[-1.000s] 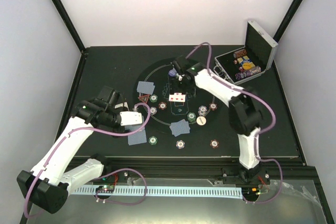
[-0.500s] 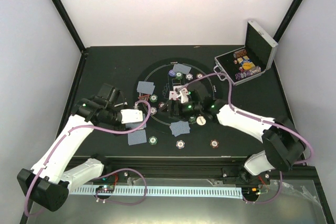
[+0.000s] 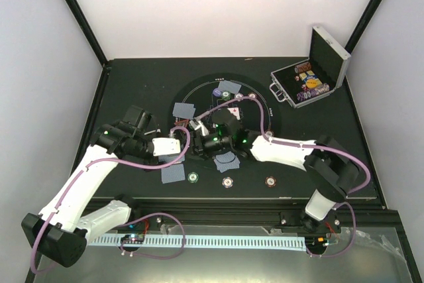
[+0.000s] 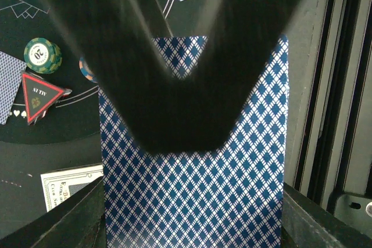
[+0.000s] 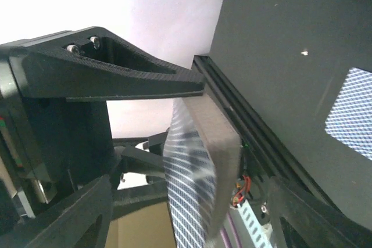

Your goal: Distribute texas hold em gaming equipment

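My left gripper [image 3: 177, 150] is shut on a deck of blue-backed playing cards [image 4: 192, 201], held low over the near left edge of the black mat [image 3: 268, 114]. My right gripper [image 3: 202, 138] reaches across the mat and sits right beside the left one. It is turned on its side and is open and empty, facing the deck. Card piles lie on the mat [image 3: 184, 109] [image 3: 230, 87] [image 3: 227, 160] and just off it [image 3: 173, 172]. A red triangle marker [image 4: 38, 97] and a green chip [image 4: 42, 54] lie left of the deck.
The open silver case [image 3: 310, 79] with chips stands at the back right. Chips lie along the mat's near edge [image 3: 193, 177] [image 3: 227, 181] [image 3: 270, 180], and a purple disc [image 3: 216, 92] at the far side. A white printed card [image 4: 70, 187] lies near the deck. The table's rail [image 4: 325, 85] runs alongside.
My right arm has swung from the mat's far centre toward the near left and now sits beside the left gripper. The left arm has barely moved.
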`<state>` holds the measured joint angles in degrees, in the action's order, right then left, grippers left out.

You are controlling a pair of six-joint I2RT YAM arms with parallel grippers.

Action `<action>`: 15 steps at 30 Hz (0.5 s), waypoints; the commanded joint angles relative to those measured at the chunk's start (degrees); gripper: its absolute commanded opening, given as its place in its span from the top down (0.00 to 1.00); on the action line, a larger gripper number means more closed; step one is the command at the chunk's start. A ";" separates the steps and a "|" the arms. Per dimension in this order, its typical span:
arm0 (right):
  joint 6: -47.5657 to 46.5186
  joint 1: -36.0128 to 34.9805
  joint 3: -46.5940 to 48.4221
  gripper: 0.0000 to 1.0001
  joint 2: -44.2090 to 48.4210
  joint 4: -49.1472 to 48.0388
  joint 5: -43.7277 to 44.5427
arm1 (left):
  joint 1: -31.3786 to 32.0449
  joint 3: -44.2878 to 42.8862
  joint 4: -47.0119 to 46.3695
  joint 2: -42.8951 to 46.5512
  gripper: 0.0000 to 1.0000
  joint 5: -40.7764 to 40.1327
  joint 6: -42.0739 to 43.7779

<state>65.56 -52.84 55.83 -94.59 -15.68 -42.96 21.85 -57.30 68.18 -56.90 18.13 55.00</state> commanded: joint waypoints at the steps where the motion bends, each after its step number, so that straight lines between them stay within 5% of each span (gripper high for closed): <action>1: 3.39 -1.91 3.50 0.26 -3.48 -5.89 -1.96 | 0.21 -2.73 0.45 0.22 0.98 1.56 -0.78; 15: 3.64 -1.43 1.83 0.48 -8.64 -5.82 -2.74 | 0.21 -3.18 1.47 0.48 0.98 0.80 -0.69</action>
<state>69.89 -55.05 59.29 -102.72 -21.02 -45.08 21.85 -58.06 68.71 -56.88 18.11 55.00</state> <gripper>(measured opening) 0.535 0.672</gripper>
